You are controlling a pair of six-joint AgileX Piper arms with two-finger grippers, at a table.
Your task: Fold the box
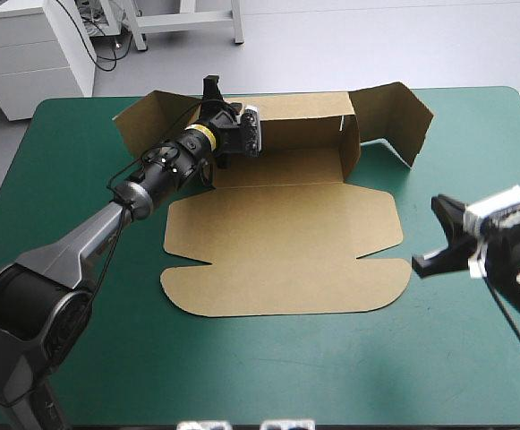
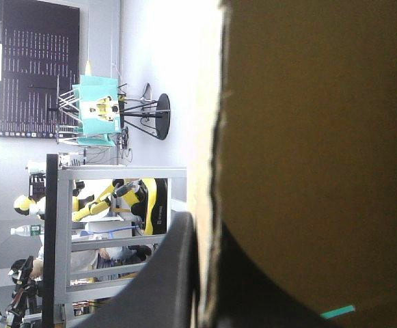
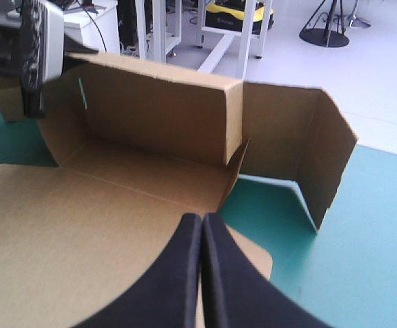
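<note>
Wrist views show left claw (image 2: 208, 239) pinching a wall of the box (image 2: 307, 137), right claw (image 3: 201, 222) pressed together, empty.

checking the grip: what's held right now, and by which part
The left gripper grips the box by its raised back wall's top edge; the right gripper holds nothing.

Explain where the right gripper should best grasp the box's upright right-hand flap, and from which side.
Take the right-hand flap of the box by its free top edge, the right gripper coming from the table's right. It stands upright, both faces exposed, so the gripper could probably straddle it.
</note>
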